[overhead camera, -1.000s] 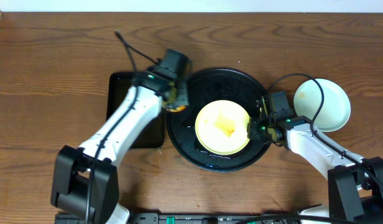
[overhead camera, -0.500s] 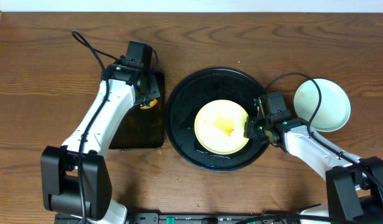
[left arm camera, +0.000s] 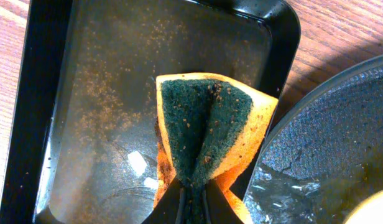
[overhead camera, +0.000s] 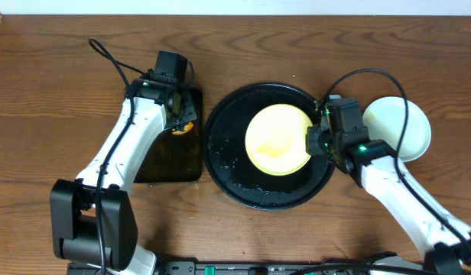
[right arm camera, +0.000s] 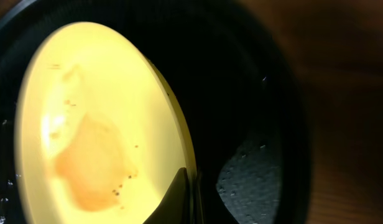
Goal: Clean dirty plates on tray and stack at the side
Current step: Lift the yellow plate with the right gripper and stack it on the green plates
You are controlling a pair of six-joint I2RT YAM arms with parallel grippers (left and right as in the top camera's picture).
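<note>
The pale yellow plate with a faint brown smear is tilted up over the round black tray, its right rim pinched by my right gripper. In the right wrist view the plate fills the left and the gripper is shut on its rim. A pale mint-green plate lies on the table to the right of the tray. My left gripper is shut on an orange and green sponge and holds it over the rectangular black tray.
The rectangular black tray sits left of the round tray and is speckled with brown residue. Water drops lie on the round tray floor. Cables run from both arms. A pale wall edge runs along the table's far side.
My left gripper carried the sponge from the round tray's left rim to the rectangular tray. My right gripper lifted and tilted the yellow plate, shifting it up and to the right.
</note>
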